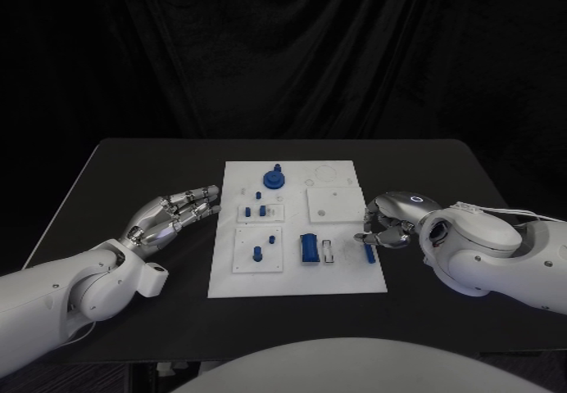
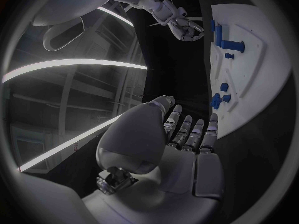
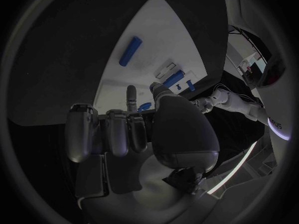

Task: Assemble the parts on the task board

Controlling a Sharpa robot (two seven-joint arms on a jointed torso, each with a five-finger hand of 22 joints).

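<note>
The white task board lies mid-table with blue parts on it: a round knob at the far end, small pegs on the left side, a block and a bar near the front right. My left hand hovers just left of the board, fingers apart and holding nothing. My right hand sits at the board's right edge, just behind the bar, fingers curled in. In the right wrist view the bar lies apart from my right hand, which holds nothing.
Black table surrounds the board, with bare room on both sides. In the left wrist view the board lies past my left hand, and my right hand is at its far side.
</note>
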